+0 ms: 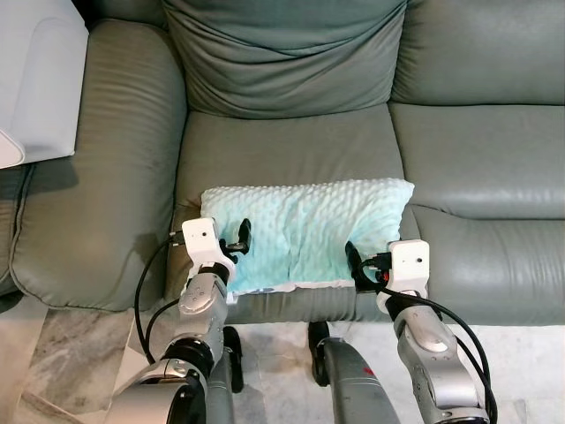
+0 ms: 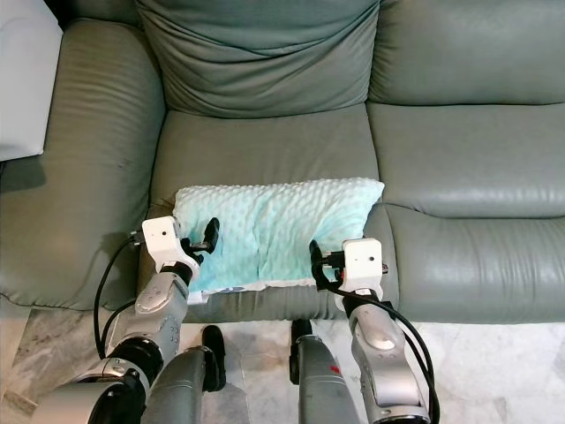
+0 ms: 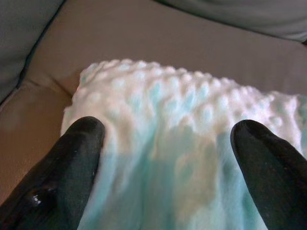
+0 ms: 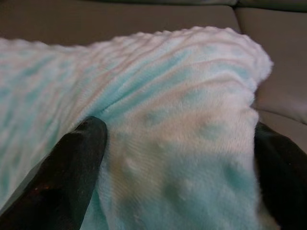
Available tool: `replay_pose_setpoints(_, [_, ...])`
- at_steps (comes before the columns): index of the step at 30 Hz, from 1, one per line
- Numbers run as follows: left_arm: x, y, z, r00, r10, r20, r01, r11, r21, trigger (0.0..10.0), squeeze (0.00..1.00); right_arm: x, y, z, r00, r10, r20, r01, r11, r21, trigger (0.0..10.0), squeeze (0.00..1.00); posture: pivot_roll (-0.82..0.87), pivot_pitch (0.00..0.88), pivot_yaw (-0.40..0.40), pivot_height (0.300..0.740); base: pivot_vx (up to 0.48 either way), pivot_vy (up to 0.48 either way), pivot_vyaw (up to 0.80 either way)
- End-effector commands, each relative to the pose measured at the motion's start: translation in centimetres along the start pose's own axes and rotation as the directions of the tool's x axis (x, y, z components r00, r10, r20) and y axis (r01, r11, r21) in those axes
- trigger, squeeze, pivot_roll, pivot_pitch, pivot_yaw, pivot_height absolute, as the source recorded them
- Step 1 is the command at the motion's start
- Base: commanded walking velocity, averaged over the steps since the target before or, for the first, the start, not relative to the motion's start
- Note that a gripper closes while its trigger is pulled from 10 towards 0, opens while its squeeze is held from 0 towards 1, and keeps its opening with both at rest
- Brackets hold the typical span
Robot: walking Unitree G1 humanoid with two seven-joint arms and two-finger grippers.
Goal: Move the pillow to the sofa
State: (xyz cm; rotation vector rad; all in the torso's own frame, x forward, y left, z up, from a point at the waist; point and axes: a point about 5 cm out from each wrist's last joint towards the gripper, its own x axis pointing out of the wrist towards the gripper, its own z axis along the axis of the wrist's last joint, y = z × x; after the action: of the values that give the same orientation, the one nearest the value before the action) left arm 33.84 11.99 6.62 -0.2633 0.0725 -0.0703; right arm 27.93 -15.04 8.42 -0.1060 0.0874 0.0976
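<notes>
On the sofa [image 1: 291, 150] seat's front edge lies the pillow [image 1: 305, 231], long axis running left to right. The left gripper [image 1: 240, 238] and right gripper [image 1: 356, 263] each grip one of its ends between their fingers. A white object [image 1: 35, 79] rests on the left armrest, well apart.

Sofa [image 1: 282, 141]: grey-green leather, padded armrest [image 1: 97, 168] at left, 2 seat cushions visible. Floor [image 1: 62, 371]: pale veined tile, possibly marble. Lighting: even, soft.
</notes>
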Motion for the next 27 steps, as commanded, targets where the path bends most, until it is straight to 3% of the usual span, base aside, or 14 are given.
replay_pose_setpoints(1, [-0.7,0.8,-0.9,1.0,0.015,-0.027,-0.015,1.0,-0.005,10.0,1.0,-0.7,0.1,-0.7,0.999,-0.02,-0.048,0.018,0.999,-0.033,10.0,1.0,-0.09,0.476,0.044,0.74,0.0,0.0,0.0])
replay_pose_setpoints(10, [-1.3,3.7,1.0,0.998,0.028,0.054,-0.03,0.999,0.036,10.0,1.0,-1.3,-0.6,-0.6,0.994,-0.085,-0.063,0.078,0.992,-0.104,10.0,1.0,-0.08,0.46,0.045,0.74,0.0,0.0,0.0])
replay_pose_setpoints(14, [-3.0,5.9,1.4,0.998,0.051,0.045,-0.055,0.994,0.096,10.0,1.0,-1.9,-1.0,-0.5,0.994,-0.076,-0.076,0.068,0.991,-0.114,10.0,1.0,-0.08,0.444,0.045,0.74,0.0,0.0,0.0])
replay_pose_setpoints(15, [-4.1,6.7,1.2,0.998,0.06,0.015,-0.061,0.99,0.125,10.0,1.0,-2.2,-0.9,-0.5,0.995,-0.052,-0.082,0.043,0.994,-0.101,10.0,1.0,-0.07,0.44,0.045,0.74,0.0,0.0,0.0])
replay_pose_setpoints(16, [-4.1,6.7,1.2,0.998,0.06,0.015,-0.061,0.99,0.125,10.0,1.0,-2.2,-0.9,-0.5,0.995,-0.052,-0.082,0.043,0.994,-0.101,10.0,1.0,-0.07,0.44,0.045,0.74,0.0,0.0,0.0])
replay_pose_setpoints(17, [-5.3,7.4,1.0,0.998,0.067,-0.009,-0.065,0.987,0.149,10.0,1.0,-2.5,-0.5,0.2,0.997,-0.003,-0.071,-0.003,0.997,-0.079,10.0,1.0,-0.06,0.437,0.046,0.74,0.0,0.0,0.0])
replay_pose_setpoints(20, [-6.0,7.9,1.0,0.997,0.069,-0.018,-0.065,0.984,0.169,10.0,1.0,-2.7,0.0,0.9,0.998,0.044,-0.053,-0.048,0.997,-0.067,10.0,1.0,-0.05,0.434,0.046,0.74,0.0,0.0,0.0])
replay_pose_setpoints(23, [-7.7,9.2,0.8,0.994,0.092,-0.057,-0.079,0.976,0.202,10.0,1.0,-3.2,1.5,2.8,0.984,0.174,-0.019,-0.175,0.982,-0.07,10.0,1.0,-0.05,0.423,0.045,0.74,0.0,0.0,0.0])
replay_pose_setpoints(24, [-8.6,9.8,0.5,0.989,0.112,-0.099,-0.09,0.975,0.204,10.0,1.0,-3.8,2.6,2.7,0.962,0.264,-0.069,-0.267,0.963,-0.041,10.0,1.0,-0.06,0.418,0.044,0.74,0.0,0.0,0.0])
replay_pose_setpoints(25, [-8.6,9.8,0.5,0.989,0.112,-0.099,-0.09,0.975,0.204,10.0,1.0,-3.8,2.6,2.7,0.962,0.264,-0.069,-0.267,0.963,-0.041,10.0,1.0,-0.06,0.418,0.044,0.74,0.0,0.0,0.0])
replay_pose_setpoints(27, [-9.1,9.6,-0.1,0.982,0.085,-0.167,-0.056,0.983,0.173,10.0,1.0,-4.6,3.8,1.6,0.916,0.367,-0.16,-0.374,0.928,-0.01,10.0,1.0,-0.05,0.413,0.042,0.74,0.0,0.0,0.0])
